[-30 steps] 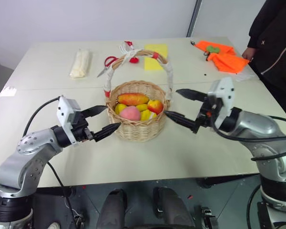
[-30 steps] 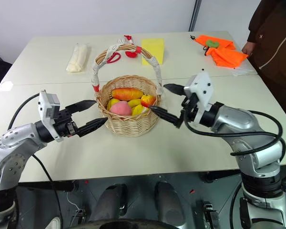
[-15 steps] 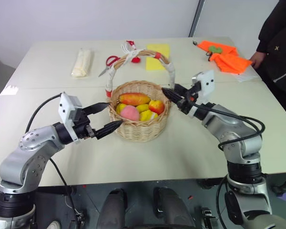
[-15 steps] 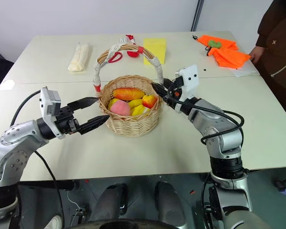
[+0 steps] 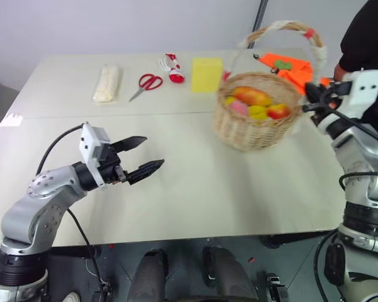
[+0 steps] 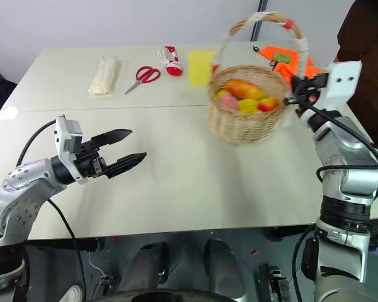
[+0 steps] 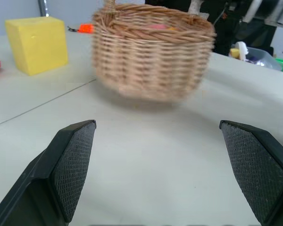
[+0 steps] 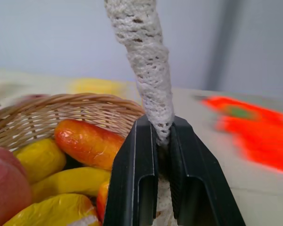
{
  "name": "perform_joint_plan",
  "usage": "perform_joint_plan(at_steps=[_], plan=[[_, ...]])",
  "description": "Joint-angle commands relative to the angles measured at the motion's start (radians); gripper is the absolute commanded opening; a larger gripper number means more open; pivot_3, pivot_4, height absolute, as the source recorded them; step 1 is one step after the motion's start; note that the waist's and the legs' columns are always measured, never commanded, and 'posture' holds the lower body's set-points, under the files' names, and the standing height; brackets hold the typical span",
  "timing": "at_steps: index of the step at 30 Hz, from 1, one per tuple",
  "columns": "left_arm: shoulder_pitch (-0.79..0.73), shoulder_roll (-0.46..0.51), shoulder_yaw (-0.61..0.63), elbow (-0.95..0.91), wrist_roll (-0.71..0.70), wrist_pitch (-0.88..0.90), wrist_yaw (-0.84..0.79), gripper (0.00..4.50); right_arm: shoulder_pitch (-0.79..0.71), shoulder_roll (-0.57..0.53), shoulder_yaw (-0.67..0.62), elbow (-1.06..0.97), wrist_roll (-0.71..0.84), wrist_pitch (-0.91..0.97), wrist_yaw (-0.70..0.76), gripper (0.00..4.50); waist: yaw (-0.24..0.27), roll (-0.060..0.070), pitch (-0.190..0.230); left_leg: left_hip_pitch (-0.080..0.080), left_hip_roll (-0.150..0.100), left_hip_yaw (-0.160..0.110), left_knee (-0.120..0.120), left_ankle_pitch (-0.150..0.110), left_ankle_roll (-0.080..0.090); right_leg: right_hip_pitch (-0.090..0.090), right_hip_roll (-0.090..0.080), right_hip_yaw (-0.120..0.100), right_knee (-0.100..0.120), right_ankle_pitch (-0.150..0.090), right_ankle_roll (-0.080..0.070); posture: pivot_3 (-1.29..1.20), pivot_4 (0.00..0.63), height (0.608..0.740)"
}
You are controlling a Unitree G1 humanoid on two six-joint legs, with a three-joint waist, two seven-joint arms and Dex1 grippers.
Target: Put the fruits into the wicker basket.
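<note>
Wicker basket (image 6: 246,104), fruits (image 6: 244,95) inside, sits far right on the worktop (image 6: 195,170), seemingly lifted, handle pinched in the closed right tool (image 8: 156,155); left tool (image 6: 123,151) gapes empty, well apart.

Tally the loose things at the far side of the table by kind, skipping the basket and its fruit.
Scissors: 1
Yellow block: 1
White roll: 1
Red-and-white bundle: 1
Orange cloth pile: 1
Total: 5
</note>
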Motion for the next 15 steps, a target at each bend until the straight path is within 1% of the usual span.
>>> perform_joint_plan(at_steps=[1,3,6,8,10,12,15], plan=[[-0.042,-0.017,-0.03,0.001,0.006,-0.02,-0.006,4.5,-0.059,-0.015,-0.024,0.117,-0.078,-0.084,-0.078,0.05,-0.006,0.0,0.0,0.0,0.0,0.0,0.0,0.0,0.0,0.0,0.0,0.001,0.0,0.0,0.0,0.0,0.15,0.74],[-0.054,-0.026,-0.041,0.006,0.013,-0.022,-0.007,4.5,-0.08,-0.005,-0.031,0.179,-0.089,-0.107,-0.096,0.05,-0.007,0.0,0.0,0.0,0.0,0.001,-0.001,0.0,0.0,0.0,0.001,0.001,0.0,0.0,0.0,0.0,0.15,0.74],[-0.07,-0.039,-0.049,0.01,0.018,-0.024,0.0,4.5,-0.097,0.001,-0.066,0.228,-0.063,-0.13,-0.102,1.27,-0.007,0.002,0.0,0.001,0.0,0.001,-0.001,0.0,0.0,-0.001,0.001,0.002,0.001,0.001,0.003,0.0,0.15,0.74],[-0.073,-0.041,-0.048,0.014,0.02,-0.026,-0.001,4.5,-0.092,-0.006,-0.067,0.224,-0.064,-0.141,-0.097,2.27,-0.005,0.002,0.0,0.001,0.0,0.001,-0.001,0.0,0.0,-0.001,0.001,0.002,0.001,0.002,0.003,0.0,0.15,0.74],[-0.07,-0.043,-0.042,0.021,0.022,-0.03,-0.001,4.5,-0.047,-0.029,-0.057,0.169,-0.066,-0.158,-0.054,3.24,-0.003,0.002,0.0,0.001,0.0,0.001,-0.001,0.0,0.0,-0.001,0.001,0.002,0.001,0.001,0.003,0.0,0.15,0.74],[-0.064,-0.043,-0.038,0.033,0.028,-0.037,-0.002,4.5,0.025,-0.063,-0.042,0.109,-0.083,-0.191,0.007,3.24,0.001,0.002,0.0,0.0,0.0,0.001,-0.001,0.0,0.0,-0.001,0.001,0.002,0.001,0.001,0.003,0.0,0.15,0.74],[-0.06,-0.053,-0.022,0.063,0.035,-0.04,0.021,4.5,0.123,-0.083,-0.076,0.027,-0.044,-0.206,0.072,3.24,0.003,0.002,0.0,0.0,0.0,0.001,-0.001,0.0,0.0,0.0,0.001,0.002,0.0,0.001,0.004,0.0,0.15,0.74]])
